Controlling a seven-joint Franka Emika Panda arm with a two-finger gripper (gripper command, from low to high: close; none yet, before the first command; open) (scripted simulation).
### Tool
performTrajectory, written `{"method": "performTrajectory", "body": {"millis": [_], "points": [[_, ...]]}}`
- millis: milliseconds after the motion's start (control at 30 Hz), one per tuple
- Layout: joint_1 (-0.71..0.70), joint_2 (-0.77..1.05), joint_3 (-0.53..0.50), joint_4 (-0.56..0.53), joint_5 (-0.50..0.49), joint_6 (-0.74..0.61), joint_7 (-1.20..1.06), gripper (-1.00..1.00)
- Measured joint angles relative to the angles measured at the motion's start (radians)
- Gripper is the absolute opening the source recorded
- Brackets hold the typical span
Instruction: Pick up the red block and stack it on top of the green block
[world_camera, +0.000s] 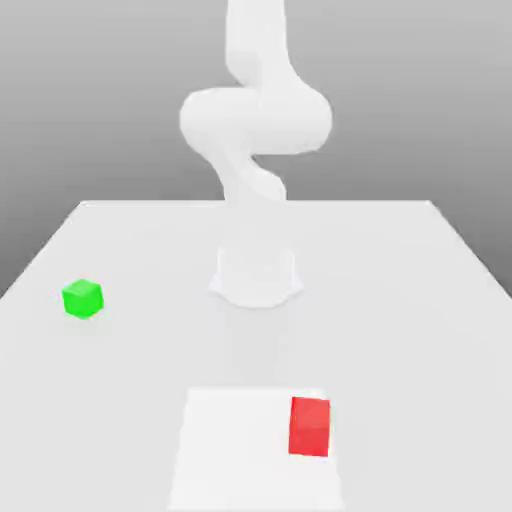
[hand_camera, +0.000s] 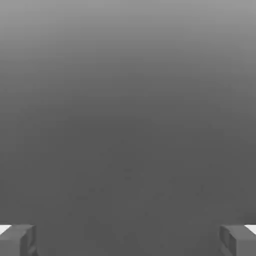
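Since the hand view has the 2 fingertips (hand_camera: 17, 241) at opposite corners with bare grey between them, the gripper (hand_camera: 128, 242) reads as spread wide and holding nothing. Neither block lies between the jaws, and where the blocks sit relative to the jaws cannot be told.

Counts: 1 red block (world_camera: 309, 427), 1 green block (world_camera: 82, 298), 1 arm (world_camera: 256, 120), 1 table (world_camera: 400, 300).

Red block: on the table, near the front edge, a little to the exterior view's right of the arm base (world_camera: 255, 275). It rests on a paler rectangular patch (world_camera: 230, 450), close to that patch's right edge. It sits flat, 2 faces showing, sides about square to the table edges. It looks taller than wide in the exterior view, but no true long axis can be made out.

Green block: on the table at the exterior view's left, near the left edge, level with the arm base. It sits flat and turned slightly, so a corner faces the camera. No long axis is evident.

Blocks are well apart, with the arm base roughly between and behind them. Open tabletop surrounds each block on all sides; nothing touches either. The arm rises upright from the base, bending above the table's middle.
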Motion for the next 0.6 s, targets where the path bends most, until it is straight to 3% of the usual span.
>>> {"method": "performTrajectory", "body": {"millis": [600], "points": [[0.028,0.66,0.109,-0.317,-0.01,0.36,0.228,0.0]]}}
